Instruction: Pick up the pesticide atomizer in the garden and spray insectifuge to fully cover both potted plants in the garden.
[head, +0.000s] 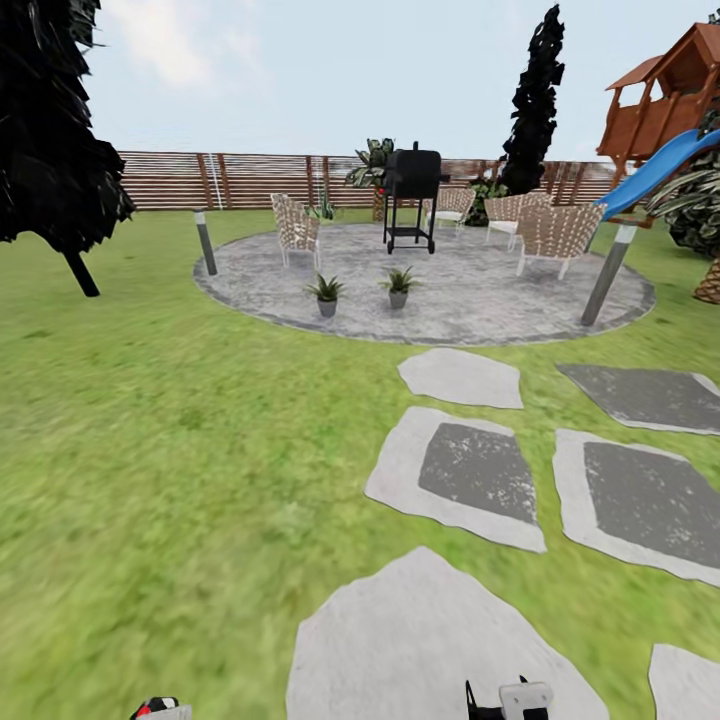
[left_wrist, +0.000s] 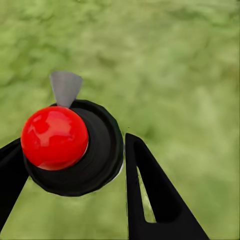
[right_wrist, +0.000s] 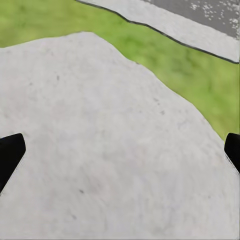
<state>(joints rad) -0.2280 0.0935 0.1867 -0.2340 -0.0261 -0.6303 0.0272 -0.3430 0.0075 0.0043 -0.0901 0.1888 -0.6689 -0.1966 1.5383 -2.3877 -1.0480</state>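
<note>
Two potted plants (head: 326, 293) (head: 398, 285) in little grey pots stand at the near edge of the round paved patio (head: 480, 290), far ahead of me in the garden. In the left wrist view, the pesticide atomizer (left_wrist: 97, 155) is seen from above: a black round head with a red knob and a small grey nozzle (left_wrist: 65, 87). My left gripper (left_wrist: 75, 147) is shut on it, over grass. My right gripper (right_wrist: 120, 150) is open and holds nothing, above a pale stepping stone (right_wrist: 100, 125). Both gripper tips peek in at the bottom edge of the head view (head: 160, 710) (head: 510, 700).
Stepping stones (head: 470, 470) lead across the lawn toward the patio. On the patio are a black grill (head: 410, 195), wicker chairs (head: 296, 228) and two short posts (head: 205, 243). A dark tree (head: 50, 130) stands at the left, a slide (head: 660, 165) at the right, and a slatted fence (head: 250, 180) behind.
</note>
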